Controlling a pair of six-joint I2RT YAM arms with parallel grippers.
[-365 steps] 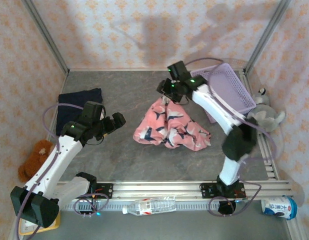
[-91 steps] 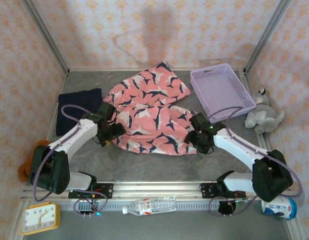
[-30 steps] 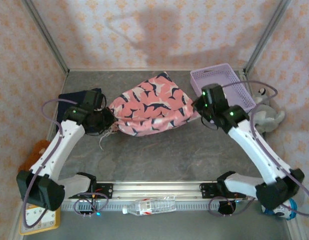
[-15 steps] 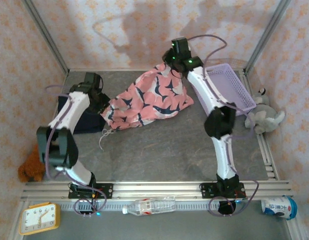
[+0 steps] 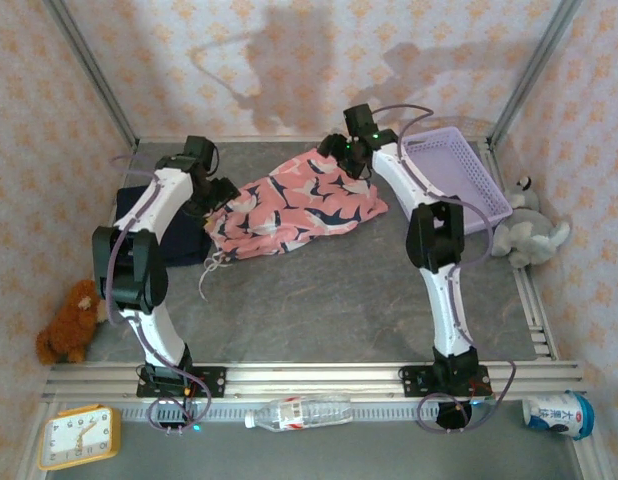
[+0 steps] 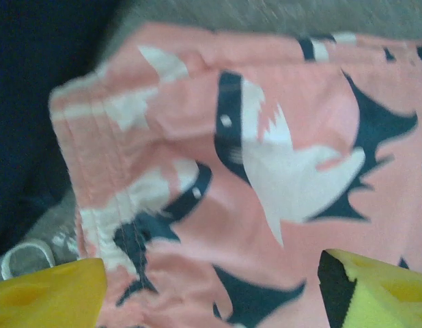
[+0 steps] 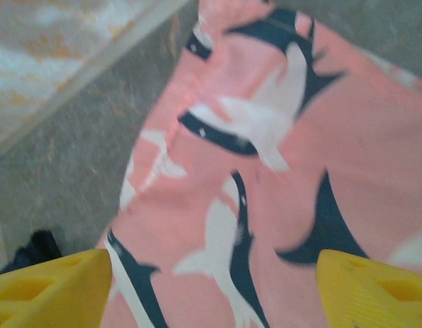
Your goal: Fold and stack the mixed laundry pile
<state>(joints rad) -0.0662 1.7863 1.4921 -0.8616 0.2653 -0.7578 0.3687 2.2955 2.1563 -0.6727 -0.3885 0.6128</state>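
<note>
Grey tabletop point(image 5: 329, 290), papered walls point(image 5: 289, 70): the navy cloth point(image 5: 149, 225) lies far left. Beside it the left gripper point(image 5: 219, 192) stands open over the pink shark-print cloth point(image 5: 299, 205), mid-table, and the right gripper point(image 5: 344, 152) stands open at that cloth's far corner. Judged step: a first fold laid; the next move needs a fresh edge grasp for another fold.

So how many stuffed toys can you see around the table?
2. A brown teddy lies beyond the table's left edge, at the near side; a grey plush sits at the right edge, just right of the lavender basket. More may be hidden.
</note>
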